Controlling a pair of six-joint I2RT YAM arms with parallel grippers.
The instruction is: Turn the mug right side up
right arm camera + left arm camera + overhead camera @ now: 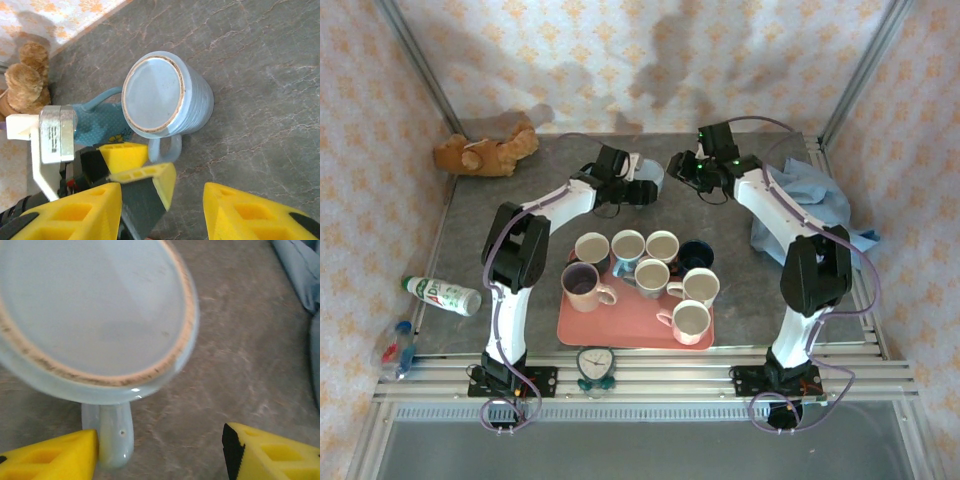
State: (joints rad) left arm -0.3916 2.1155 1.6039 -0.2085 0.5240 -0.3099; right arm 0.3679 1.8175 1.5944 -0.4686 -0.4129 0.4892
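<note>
Beyond tray [582,325] of mugs [651,275], 1 inverted mug [152,92]

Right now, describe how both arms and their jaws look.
Both the left arm and the right arm have white links between bulky black joints, with pale lilac cables looping alongside. The jaws are bright yellow wedges with hollow cut-outs. Green lights glow at the right wrist.

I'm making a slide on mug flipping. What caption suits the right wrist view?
Upside-down pale blue mug on the grey table, base up, left gripper open at its handle.
</note>
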